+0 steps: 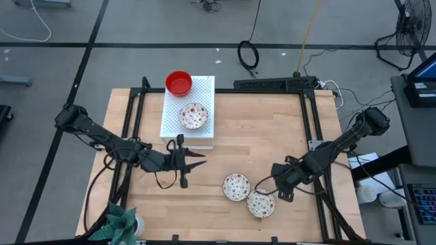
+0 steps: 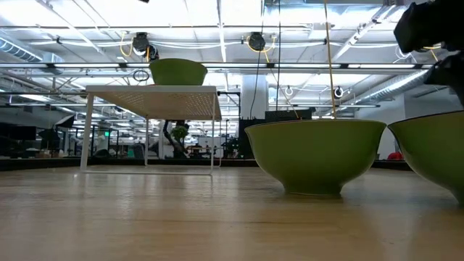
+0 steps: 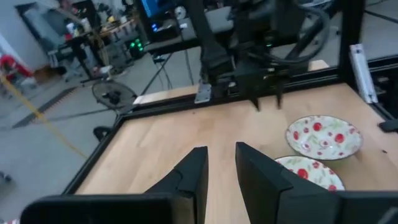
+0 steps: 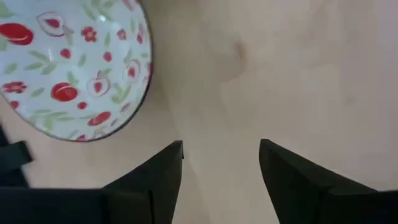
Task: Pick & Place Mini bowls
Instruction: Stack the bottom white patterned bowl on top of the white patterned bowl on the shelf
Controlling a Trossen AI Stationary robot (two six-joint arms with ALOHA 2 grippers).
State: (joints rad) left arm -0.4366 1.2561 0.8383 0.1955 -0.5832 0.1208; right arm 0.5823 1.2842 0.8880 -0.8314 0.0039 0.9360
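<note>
High view: right gripper [image 1: 281,192] sits just beside a patterned bowl [image 1: 261,203] on the bare wood, a second patterned bowl [image 1: 236,186] touching it on the far side; a red bowl [image 1: 178,83] and a third patterned bowl [image 1: 193,116] rest on the white perforated board [image 1: 204,88], well apart from it, and the left gripper [image 1: 197,160] hangs mid-table between board and pair. Left wrist view: its fingers [image 3: 193,177] stand narrowly apart, holding nothing; right wrist view: the right fingers [image 4: 165,171] are spread wide over bare wood, empty, the floral bowl's rim [image 4: 124,118] beside them, not between. Judged an approach step; the next pick calls for straddling a thin rim squarely, the glazed white bowls looking slippery.
</note>
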